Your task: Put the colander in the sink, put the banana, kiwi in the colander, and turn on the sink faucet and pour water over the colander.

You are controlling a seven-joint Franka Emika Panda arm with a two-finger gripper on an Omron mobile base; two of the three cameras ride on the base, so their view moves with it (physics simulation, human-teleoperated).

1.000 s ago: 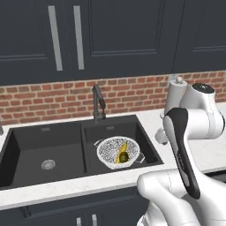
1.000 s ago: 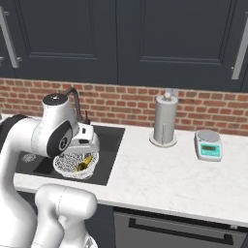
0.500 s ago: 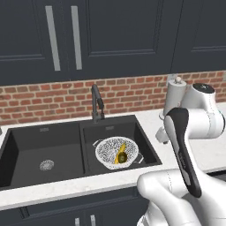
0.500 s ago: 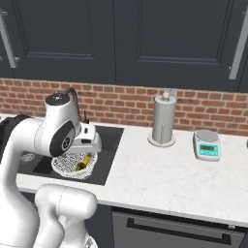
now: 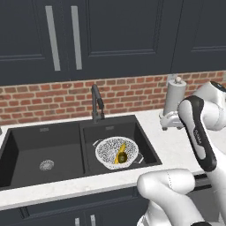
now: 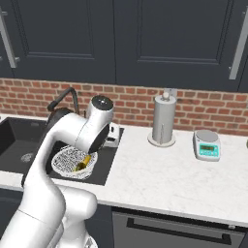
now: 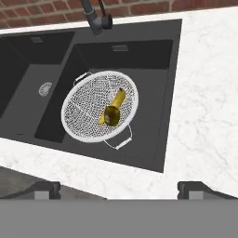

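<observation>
We see the white speckled colander [image 7: 100,106] sitting in the smaller basin of the black sink [image 7: 153,69], holding the yellow banana [image 7: 116,101] with the kiwi [image 7: 112,116] against it, below the black sink faucet [image 7: 95,16]

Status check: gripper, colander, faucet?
Gripper open, empty, above the counter edge. Colander in the smaller sink basin, banana and kiwi inside. Faucet untouched, no water visible. Nothing in the way.

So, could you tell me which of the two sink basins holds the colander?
The smaller basin on the right, directly below the faucet, holds the colander. The larger left basin shows just its silver drain.
</observation>
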